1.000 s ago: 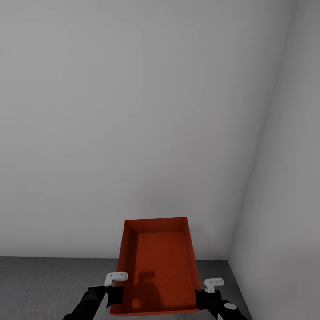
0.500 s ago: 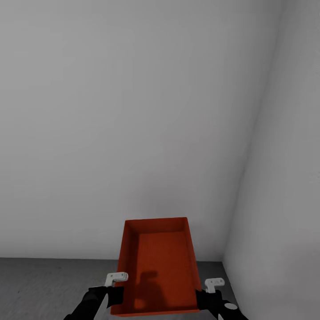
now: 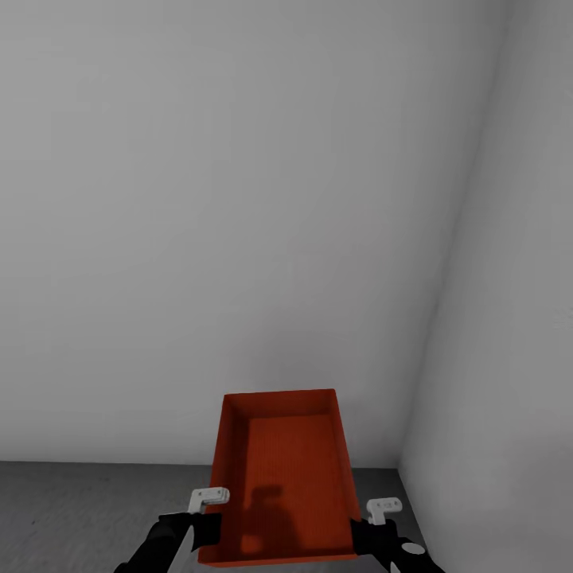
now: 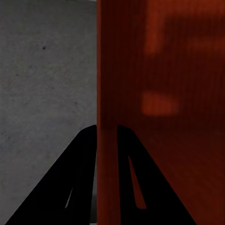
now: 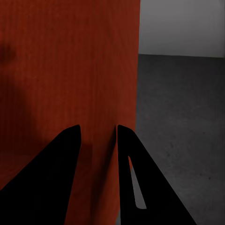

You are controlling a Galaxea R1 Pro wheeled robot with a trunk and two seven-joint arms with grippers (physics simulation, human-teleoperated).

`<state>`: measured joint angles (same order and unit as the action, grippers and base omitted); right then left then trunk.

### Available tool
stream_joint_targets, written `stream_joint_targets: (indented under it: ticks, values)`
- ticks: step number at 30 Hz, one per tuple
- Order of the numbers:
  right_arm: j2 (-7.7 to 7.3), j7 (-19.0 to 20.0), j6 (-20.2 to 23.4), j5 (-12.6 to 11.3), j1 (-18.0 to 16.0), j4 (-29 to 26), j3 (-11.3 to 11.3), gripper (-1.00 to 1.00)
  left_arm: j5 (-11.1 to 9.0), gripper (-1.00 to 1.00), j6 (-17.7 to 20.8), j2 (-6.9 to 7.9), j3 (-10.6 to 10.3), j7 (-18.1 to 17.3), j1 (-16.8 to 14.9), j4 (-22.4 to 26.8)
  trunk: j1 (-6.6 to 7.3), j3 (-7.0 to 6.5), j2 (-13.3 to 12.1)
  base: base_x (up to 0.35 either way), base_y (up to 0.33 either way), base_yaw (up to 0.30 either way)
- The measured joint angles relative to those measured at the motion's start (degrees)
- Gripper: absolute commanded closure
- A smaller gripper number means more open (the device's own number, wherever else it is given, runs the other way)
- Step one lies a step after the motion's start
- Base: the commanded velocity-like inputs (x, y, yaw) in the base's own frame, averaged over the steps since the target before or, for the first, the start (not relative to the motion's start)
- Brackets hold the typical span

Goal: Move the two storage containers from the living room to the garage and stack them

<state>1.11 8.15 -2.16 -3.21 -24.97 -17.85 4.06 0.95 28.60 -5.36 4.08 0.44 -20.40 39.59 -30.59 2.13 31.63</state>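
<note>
Where wall corner (image 3: 402, 465) nears: storage container (image 3: 282, 477), side walls pinched by left pincer (image 4: 107, 129), right pincer (image 5: 97, 127).

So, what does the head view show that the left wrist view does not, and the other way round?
Head view alone: the white-grey walls meeting in a corner, and both arms at the storage container. Left wrist view alone: the left gripper close up, its jaws astride one container wall. Both share the red container and the dark grey floor.
</note>
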Motion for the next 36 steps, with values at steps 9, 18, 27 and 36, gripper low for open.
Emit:
stream_joint_targets:
  ticks: [9, 18, 27, 36]
  values:
    - [-0.02, 0.0, 0.0, 0.0, 0.0, 0.1, 0.0, 1.0, 0.0, 1.0, -0.1, -0.01, 0.0, 0.0, 0.0, -0.1, 0.0, 0.0, 0.0, 0.0, 0.0, 0.0]
    - [0.0, 0.0, 0.1, 0.0, 0.0, 0.1, 0.0, 1.0, 0.1, 1.0, 0.1, -0.01, 0.0, 0.0, 0.0, 0.0, 0.0, 0.0, 0.0, 0.0, 0.0, 0.0]
    - [-0.01, 0.0, 0.1, 0.0, 0.0, 0.1, 0.0, 1.0, 0.1, 1.0, 0.1, -0.02, 0.0, 0.0, 0.0, -0.1, 0.0, 0.0, 0.0, 0.0, 0.0, 0.0]
    - [0.04, 0.0, 0.2, 0.0, 0.0, 0.1, 0.0, 1.0, 0.0, 1.0, 0.2, 0.03, 0.0, 0.0, 0.0, -0.1, 0.0, 0.44, 0.0, 0.0, 0.0, 0.0]
